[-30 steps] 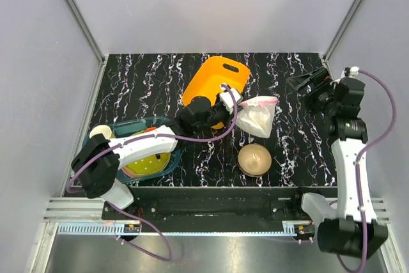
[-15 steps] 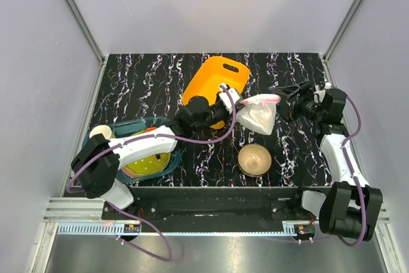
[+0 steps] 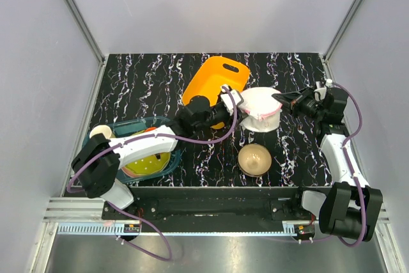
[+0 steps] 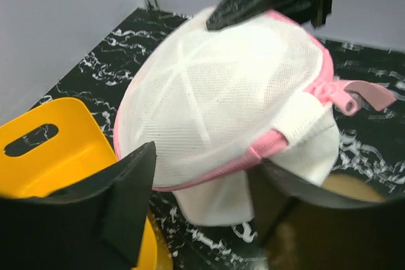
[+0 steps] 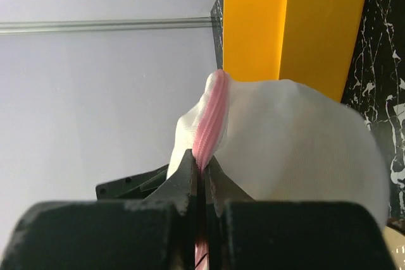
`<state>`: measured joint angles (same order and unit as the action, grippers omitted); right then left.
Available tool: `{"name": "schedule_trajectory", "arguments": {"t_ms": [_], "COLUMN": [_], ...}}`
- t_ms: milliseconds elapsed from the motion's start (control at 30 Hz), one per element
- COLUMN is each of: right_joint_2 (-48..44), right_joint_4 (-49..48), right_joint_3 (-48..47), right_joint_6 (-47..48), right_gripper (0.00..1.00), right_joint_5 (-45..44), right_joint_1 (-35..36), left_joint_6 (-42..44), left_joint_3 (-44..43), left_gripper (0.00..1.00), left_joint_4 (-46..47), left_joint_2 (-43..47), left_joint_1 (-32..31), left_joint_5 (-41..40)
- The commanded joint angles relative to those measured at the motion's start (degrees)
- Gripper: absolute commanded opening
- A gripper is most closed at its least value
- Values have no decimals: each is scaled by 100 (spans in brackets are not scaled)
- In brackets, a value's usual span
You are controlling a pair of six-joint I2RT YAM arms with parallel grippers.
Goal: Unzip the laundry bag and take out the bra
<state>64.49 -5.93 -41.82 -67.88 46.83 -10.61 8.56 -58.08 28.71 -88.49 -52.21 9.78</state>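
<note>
The right tool (image 5: 197,170) is pressed fully closed on the pink zipper trim of the laundry bag (image 5: 297,143), the pink strip running straight down between its two black fingers. In the top view this tool (image 3: 281,99) sits right of centre, its arm reaching in from the right edge of the frame.

The left tool (image 4: 202,159) has its fingers (image 4: 126,200) parted. The bag's lower rim and a white flap of fabric lie in the gap, and the fabric is not visibly pinched. From above, this tool (image 3: 234,99) meets the bag's left side just right of centre.

The laundry bag (image 3: 259,108) is stretched between the two tools as a rounded white mesh dome with the pink trim along its lower edge. In the left wrist view the bag (image 4: 234,86) fills the middle of the frame, and its pink zipper pull (image 4: 367,93) sticks out at the right. What is inside the mesh cannot be made out.

The orange basket (image 3: 214,78) lies just left of the bag, towards the top centre. A tan dome-shaped bowl (image 3: 254,158) sits below the bag, apart from it. A dark teal tray (image 3: 165,123) holding something yellow lies at lower left on the black marbled worktop (image 3: 147,87).
</note>
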Motion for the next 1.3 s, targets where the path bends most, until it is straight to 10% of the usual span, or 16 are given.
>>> {"name": "schedule_trajectory", "arguments": {"t_ms": [0,567,1267], "right_joint_2": [45,486,574], "right_joint_4": [-75,-1604,-2061], "right_joint_3": [-405,16,51], "right_joint_6": [573,-384,-1079], "right_gripper": [0,0,0], "right_joint_5": [396,1162,1215], "right_joint_1": [6,-2,-11], "left_joint_6": [85,2053,2968], "left_joint_3": [-291,-264,728], "left_gripper": [73,73,57], "left_joint_4": [-364,-2299,1232], "left_joint_2": [103,623,16], "left_joint_1": [0,-176,-1283], "left_joint_5": [498,1264,-1794]}}
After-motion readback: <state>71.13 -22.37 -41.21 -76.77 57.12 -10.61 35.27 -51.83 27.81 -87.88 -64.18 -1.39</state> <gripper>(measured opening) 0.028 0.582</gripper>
